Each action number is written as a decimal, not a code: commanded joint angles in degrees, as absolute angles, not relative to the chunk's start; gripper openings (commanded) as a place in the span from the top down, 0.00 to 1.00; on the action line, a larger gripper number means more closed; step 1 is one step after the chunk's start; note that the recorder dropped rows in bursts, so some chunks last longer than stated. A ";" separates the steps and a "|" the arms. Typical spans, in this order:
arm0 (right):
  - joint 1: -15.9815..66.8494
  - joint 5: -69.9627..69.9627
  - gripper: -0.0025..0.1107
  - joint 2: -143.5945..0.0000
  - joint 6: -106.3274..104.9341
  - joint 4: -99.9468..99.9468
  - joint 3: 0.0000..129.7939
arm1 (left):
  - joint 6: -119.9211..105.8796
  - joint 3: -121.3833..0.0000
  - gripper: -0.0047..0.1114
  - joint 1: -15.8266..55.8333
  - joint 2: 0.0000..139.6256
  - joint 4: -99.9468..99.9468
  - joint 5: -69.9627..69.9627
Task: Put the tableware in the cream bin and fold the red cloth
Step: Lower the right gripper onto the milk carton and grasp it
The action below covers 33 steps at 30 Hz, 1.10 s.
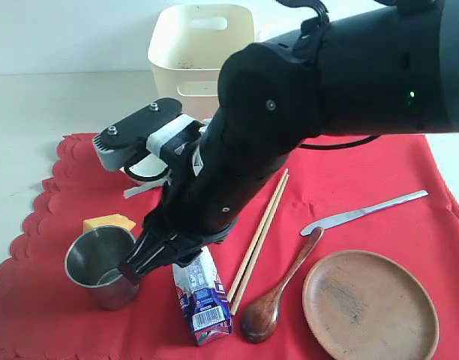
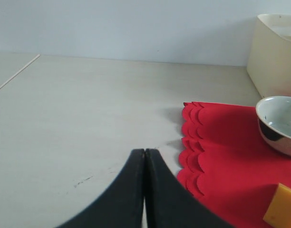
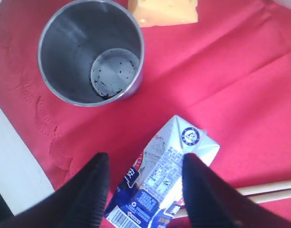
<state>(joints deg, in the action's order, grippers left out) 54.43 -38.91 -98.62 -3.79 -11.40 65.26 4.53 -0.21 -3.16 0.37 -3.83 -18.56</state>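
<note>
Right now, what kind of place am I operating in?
Probably a lab tabletop staged as a dining setup, not a real kitchen: a red cloth over a bare pale table, tableware like the steel cup and wooden plate, a plain wall behind.

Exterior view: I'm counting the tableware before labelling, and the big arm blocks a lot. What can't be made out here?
- Bowl: partly hidden behind the right arm in the exterior view; the left wrist view shows it, cut by the edge.
- Cream bin: its floor is hidden by its own front wall and the arm.
- Red cloth: near and right edges run out of frame.
- Carton: print too small to read.
</note>
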 commanded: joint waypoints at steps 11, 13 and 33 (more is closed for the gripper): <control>54.61 -39.51 0.29 -104.70 -1.10 -6.96 64.89 | 4.79 0.00 0.95 -2.83 0.00 -3.72 -18.35; 54.61 -39.51 0.29 -105.51 1.63 -4.42 64.89 | 4.79 0.00 0.95 -2.83 0.00 -3.72 -18.35; 54.61 -35.16 0.49 -111.86 8.58 -6.04 64.89 | 4.79 0.00 0.95 -2.83 0.00 -3.72 -18.35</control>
